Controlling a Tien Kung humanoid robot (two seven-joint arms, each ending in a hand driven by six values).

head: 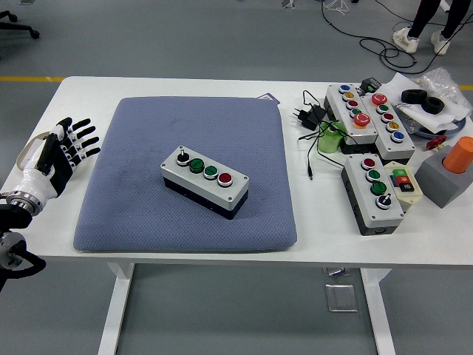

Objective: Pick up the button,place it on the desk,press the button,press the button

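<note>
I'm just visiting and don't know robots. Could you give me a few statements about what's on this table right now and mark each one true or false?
1. The button box sits on the blue mat. True.
2. The left hand is gripping the button box. False: it hovers open at the mat's left edge, touching nothing.
3. The box has two green buttons and one red button. True.
4. The orange cylinder stands on the mat. False: it sits in a grey block at the table's right.
</note>
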